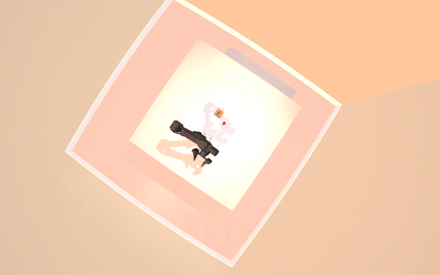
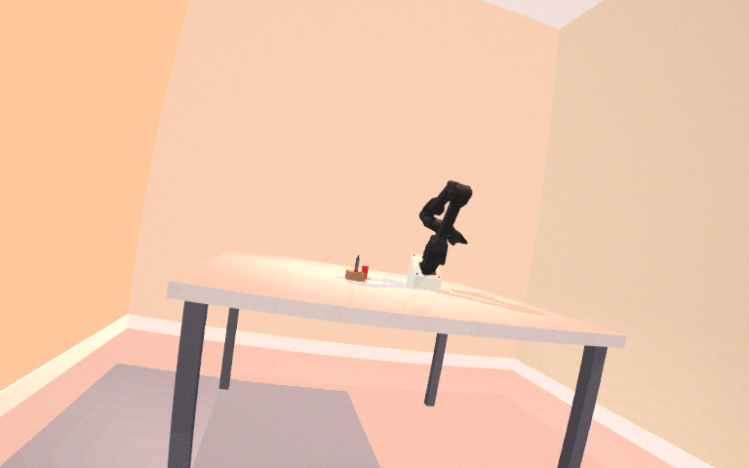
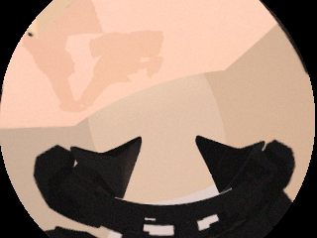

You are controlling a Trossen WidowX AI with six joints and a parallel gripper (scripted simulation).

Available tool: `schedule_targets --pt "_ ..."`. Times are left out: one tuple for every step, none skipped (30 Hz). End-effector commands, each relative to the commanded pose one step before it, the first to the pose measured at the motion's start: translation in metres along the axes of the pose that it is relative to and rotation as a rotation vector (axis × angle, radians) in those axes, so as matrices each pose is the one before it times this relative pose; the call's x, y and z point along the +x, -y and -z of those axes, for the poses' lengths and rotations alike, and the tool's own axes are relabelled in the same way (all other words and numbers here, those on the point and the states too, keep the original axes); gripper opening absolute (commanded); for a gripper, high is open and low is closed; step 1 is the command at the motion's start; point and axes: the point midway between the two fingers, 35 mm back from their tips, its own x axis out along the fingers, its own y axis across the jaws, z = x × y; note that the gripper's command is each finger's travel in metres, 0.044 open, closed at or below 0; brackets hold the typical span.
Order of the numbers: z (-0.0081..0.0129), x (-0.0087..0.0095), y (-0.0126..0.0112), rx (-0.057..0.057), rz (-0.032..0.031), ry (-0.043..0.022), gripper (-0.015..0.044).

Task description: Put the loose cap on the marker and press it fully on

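- A small tan wooden holder block [image 1: 219,112] sits near the middle of the pale square table top [image 2: 287,297], and everything below is placed from it.
- A slim dark marker [image 2: 357,261] stands upright in the block, its tip bare.
- The short red cylindrical cap [image 2: 365,270] stands on the table just beside the block, on the side facing the arm's base; from above it shows as a red dot [image 1: 224,123], apart from the block.
- The black six-joint arm [image 2: 444,220] rises from a white base mount [image 2: 425,282] that stands near the block, beyond the cap.
- The arm is folded high, elbow up, well above the block.
- The black parallel-jaw gripper [image 1: 200,159] points away from the block and lies well apart from both cap and marker in the top view.
- In the wrist view the gripper [image 3: 166,154] has its two pointed fingers spread wide, with nothing between them but table and wall behind.
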Motion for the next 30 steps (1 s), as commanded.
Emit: schedule_targets --pt "-0.00111 -0.00117 0.00139 -0.0002 0.00480 0.00871 0.0374" --pt "-0.00341 -0.00359 0.00411 -0.0008 0.01415 0.02617 0.0347" --pt "-0.00596 -0.00618 0.00669 -0.0023 0.02275 0.04373 0.0321" --pt "-0.00778 -0.00772 0.00784 -0.0044 0.02613 0.05322 0.0295" --pt "-0.00842 -0.00785 0.00754 -0.0061 0.02440 0.05338 0.0269" --pt "-0.00908 -0.00794 0.00721 -0.0077 0.02256 0.05350 0.0242" --pt "-0.00974 -0.00798 0.00685 -0.0093 0.02061 0.05358 0.0236" --pt "-0.01041 -0.00797 0.00646 -0.0107 0.01856 0.05363 0.0236" --pt "-0.01107 -0.00791 0.00604 -0.0120 0.01643 0.05363 0.0236" --pt "-0.01172 -0.00781 0.00560 -0.0132 0.01421 0.05358 0.0236" --pt "-0.01236 -0.00762 0.00501 -0.0143 0.01187 0.05348 0.0236" --pt "-0.01299 -0.00741 0.00453 -0.0153 0.00952 0.05335 0.0236" --pt "-0.01359 -0.00715 0.00402 -0.0161 0.00712 0.05315 0.0236" --pt "-0.01416 -0.00683 0.00349 -0.0168 0.00468 0.05291 0.0236" --pt "-0.01470 -0.00647 0.00295 -0.0174 0.00220 0.05261 0.0236" --pt "-0.01521 -0.00607 0.00239 -0.0178 -0.00029 0.05226 0.0236" --pt "-0.01569 -0.00562 0.00183 -0.0181 -0.00280 0.05187 0.0236" --pt "-0.01612 -0.00512 0.00126 -0.0182 -0.00532 0.05142 0.0236" --pt "-0.01651 -0.00458 0.00068 -0.0183 -0.00782 0.05092 0.0236" --pt "-0.01685 -0.00400 0.00010 -0.0182 -0.01030 0.05038 0.0236" --pt "-0.01713 -0.00339 -0.00046 -0.0179 -0.01277 0.04977 0.0236" --pt "-0.01737 -0.00274 -0.00103 -0.0175 -0.01519 0.04916 0.0236" --pt "-0.01756 -0.00207 -0.00158 -0.0170 -0.01756 0.04849 0.0236" --pt "-0.01768 -0.00136 -0.00213 -0.0164 -0.01987 0.04779 0.0236" --pt "-0.01775 -0.00064 -0.00265 -0.0156 -0.02211 0.04705 0.0236" --pt "-0.01776 0.00011 -0.00316 -0.0147 -0.02428 0.04628 0.0236" --pt "-0.01771 0.00087 -0.00365 -0.0137 -0.02637 0.04550 0.0236" --pt "-0.01759 0.00163 -0.00410 -0.0126 -0.02836 0.04467 0.0236" --pt "-0.01432 0.00199 -0.00367 -0.0095 -0.02472 0.03608 0.0236" --pt "-0.00852 0.00152 -0.00231 -0.0053 -0.01543 0.02138 0.0236"
